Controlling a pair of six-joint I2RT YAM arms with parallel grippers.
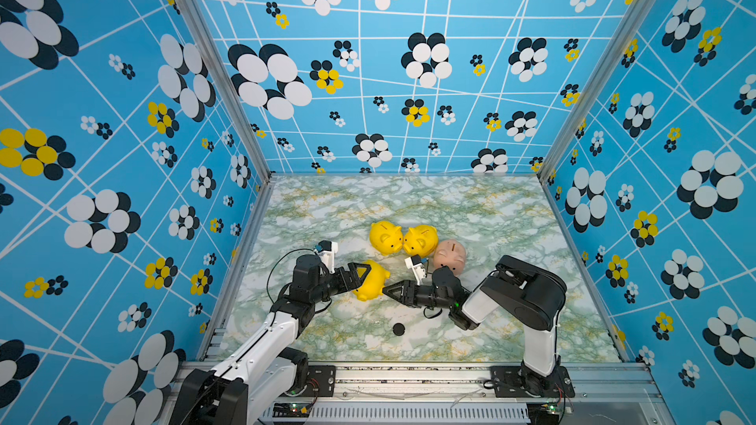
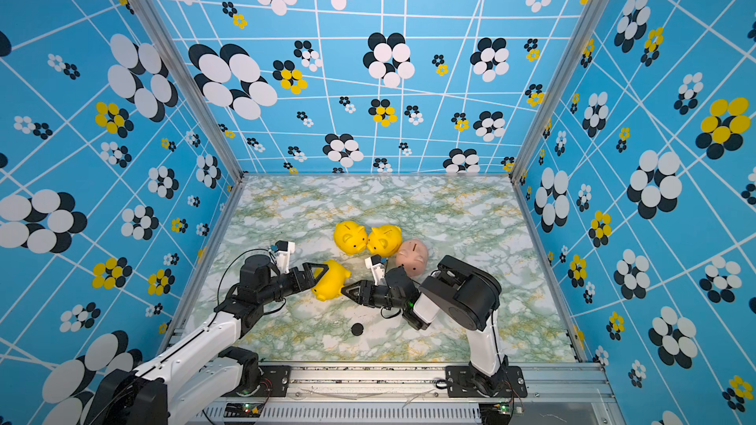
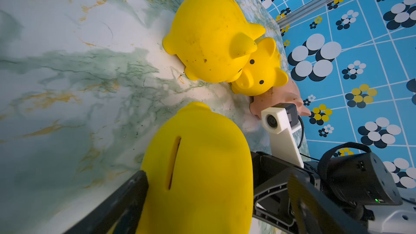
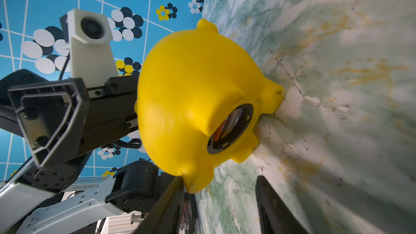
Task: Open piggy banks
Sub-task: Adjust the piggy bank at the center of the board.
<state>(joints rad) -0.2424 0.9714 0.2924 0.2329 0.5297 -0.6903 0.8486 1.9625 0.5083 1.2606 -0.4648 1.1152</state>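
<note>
Left claw reaches low across the desk, open wide around a tipped yellow piggy bank; its belly hole gapes. Right claw faces it, fingers apart, holding nothing.

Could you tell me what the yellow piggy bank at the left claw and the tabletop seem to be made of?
Yellow piggy bank: likely soft matte plastic, with smooth moulded curves and dull sheen. Tabletop: probably printed marble-look laminate, flat with green and gold veining.

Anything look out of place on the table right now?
One yellow piggy bank lies tipped on its side at the left gripper, its belly hole unplugged. A loose black disc lies apart on the table.
</note>
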